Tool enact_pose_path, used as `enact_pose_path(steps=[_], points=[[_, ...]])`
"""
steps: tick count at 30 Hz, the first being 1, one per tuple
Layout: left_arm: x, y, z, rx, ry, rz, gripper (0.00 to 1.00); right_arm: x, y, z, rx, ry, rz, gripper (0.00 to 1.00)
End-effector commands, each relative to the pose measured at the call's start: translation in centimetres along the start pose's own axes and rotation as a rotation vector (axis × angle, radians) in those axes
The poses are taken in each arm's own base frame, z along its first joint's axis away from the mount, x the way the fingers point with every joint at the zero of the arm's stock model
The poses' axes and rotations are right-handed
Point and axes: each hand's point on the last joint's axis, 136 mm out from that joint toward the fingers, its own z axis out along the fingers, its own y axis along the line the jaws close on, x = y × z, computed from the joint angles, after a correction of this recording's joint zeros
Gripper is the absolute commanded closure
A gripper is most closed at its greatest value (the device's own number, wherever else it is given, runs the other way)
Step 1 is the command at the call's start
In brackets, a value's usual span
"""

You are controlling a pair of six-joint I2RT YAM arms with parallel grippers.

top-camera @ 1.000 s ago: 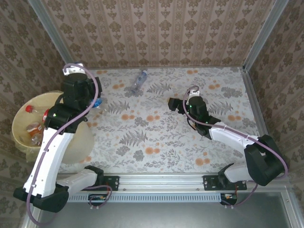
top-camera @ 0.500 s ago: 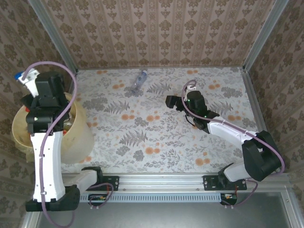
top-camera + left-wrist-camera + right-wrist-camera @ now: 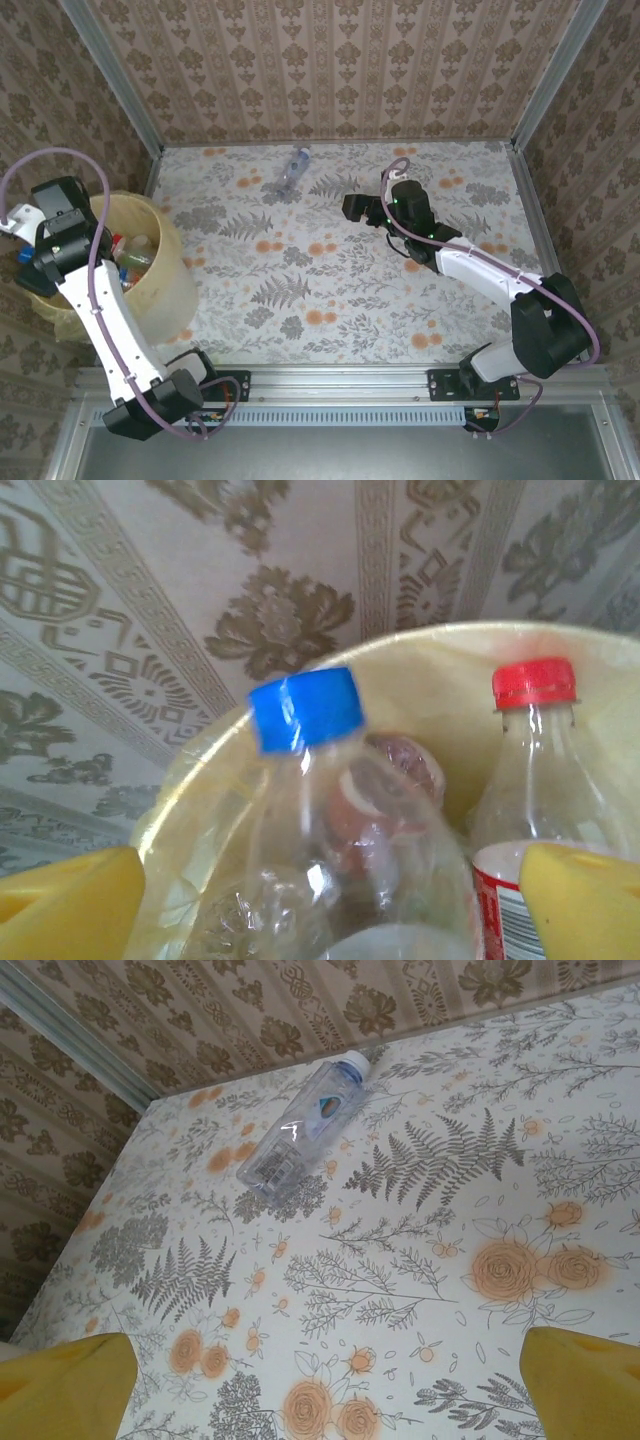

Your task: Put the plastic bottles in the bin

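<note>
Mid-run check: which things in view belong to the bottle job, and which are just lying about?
Job:
- bin
- red-capped bottle inside it
- blue-capped bottle at its rim
- lone bottle lying on the table

Not part of it:
- floral tablecloth
- wallpapered walls
- metal rail

Top external: fixed high above the near edge, looking steeply down over the whole floral table. Left wrist: very near, peering over the bin rim (same bin at the overhead's left edge). Right wrist: low, facing the far lying bottle, also seen overhead.
</note>
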Motion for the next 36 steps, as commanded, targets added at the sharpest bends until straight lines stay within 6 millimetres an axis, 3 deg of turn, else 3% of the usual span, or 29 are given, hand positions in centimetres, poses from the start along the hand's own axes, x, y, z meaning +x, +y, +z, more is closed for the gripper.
enact_pose_path(steps=[1,10,16,19,24,28,33,36], points=[[0.7,-0.3,-0.5,0.041,0.052,-0.018,0.00,-0.2,0.3,0.1,-0.014,0.020,0.001,0.00],[0.0,-3.5,-2.1,0.213,0.036,0.009,0.00,0.3,0.0,0.3,-0.006,0.029,0.013,0.00],[-0.2,-6.4,-3.8,0.313,0.011,0.051,0.00,0.4,-0.1,0.6,-0.003,0.032,0.015,0.00],[-0.4,-8.8,-5.6,0.396,-0.015,0.082,0.00,0.5,-0.3,0.7,0.004,0.035,0.013,0.00],[-0.8,-13.6,-9.4,0.547,-0.088,0.151,0.00,0.8,-0.6,0.6,0.013,0.038,0.015,0.00],[0.1,-18.7,-13.3,0.721,-0.140,0.218,0.00,0.8,-0.8,0.2,0.021,0.021,0.014,0.00],[2.5,-25.5,-17.3,0.853,-0.204,0.338,0.00,0.9,-1.1,-0.5,0.020,0.011,0.011,0.00],[4.8,-29.4,-18.5,0.924,-0.203,0.415,0.00,1.4,-1.8,-0.8,0.038,0.014,0.012,0.00]])
